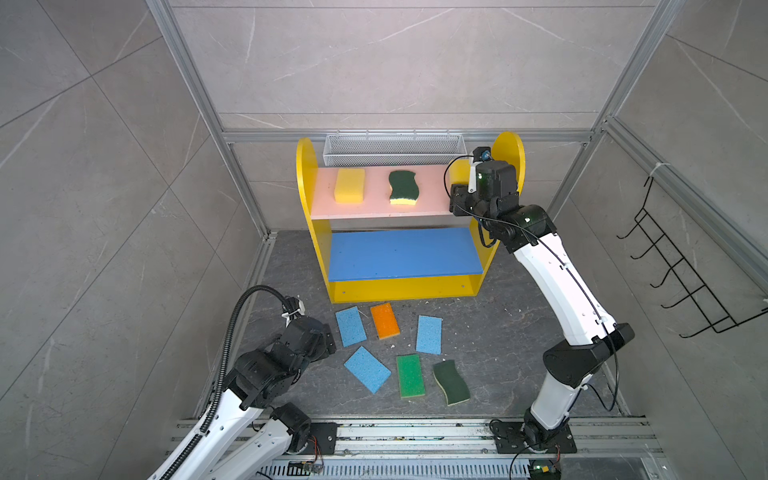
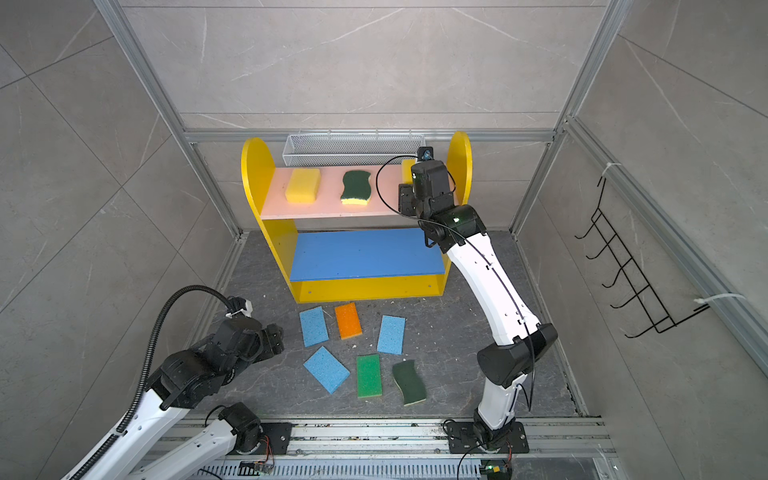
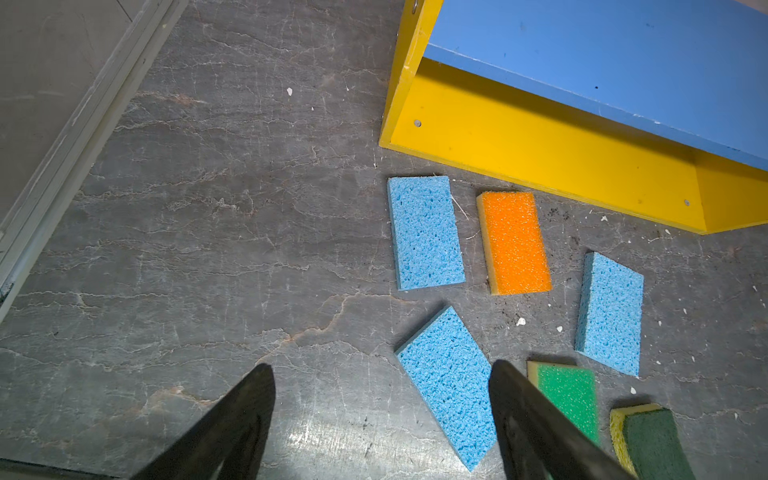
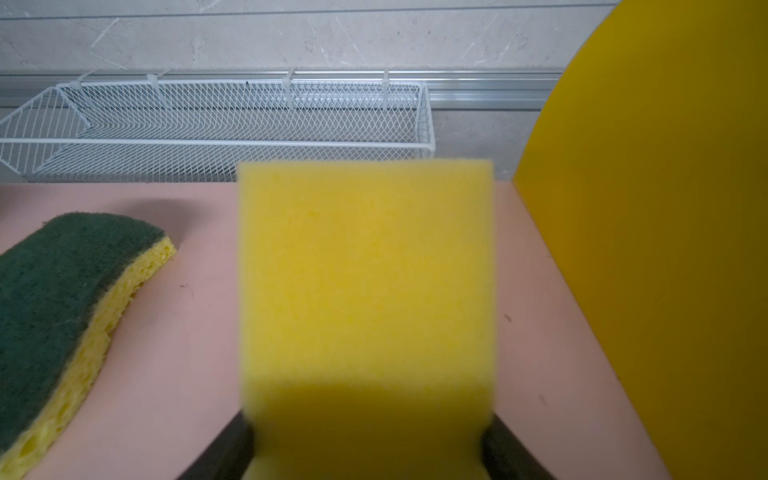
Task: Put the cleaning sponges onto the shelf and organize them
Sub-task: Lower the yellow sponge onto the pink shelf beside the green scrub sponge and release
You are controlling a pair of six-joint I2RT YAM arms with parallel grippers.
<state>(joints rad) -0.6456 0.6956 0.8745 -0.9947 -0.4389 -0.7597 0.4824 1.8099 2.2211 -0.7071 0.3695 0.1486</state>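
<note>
The yellow three-tier shelf [image 1: 399, 289] stands at the back of the dark floor [image 1: 498, 332], its pink upper board [image 1: 374, 205] above the blue middle board [image 1: 403, 253] — behind it hangs a white wire mesh basket [image 1: 392, 149]. The right gripper [image 4: 368, 449] reaches over the right end of the pink upper board, beside the rounded side panel. Its jaws are clamped on the sides of a thick yellow sponge [image 4: 365, 291] held over the board; whether the sponge touches the board cannot be told. The left gripper [image 3: 382, 368] hovers above the floor just left of the loose sponges, jaws apart and gripping nothing. Two sponges lie flat on the pink upper board, apart from each other: a second yellow block [image 1: 350, 185] toward the left and a wavy dark-green scourer [image 1: 403, 188] near the middle. Six lie on the floor in front of the shelf — a left blue sponge [image 1: 351, 326], an orange sponge [image 1: 385, 320] and a right blue sponge [image 1: 429, 334] nearest it, then a tilted blue sponge [image 1: 367, 369], a bright green sponge [image 1: 410, 376] and a second scourer [image 1: 451, 382]
</note>
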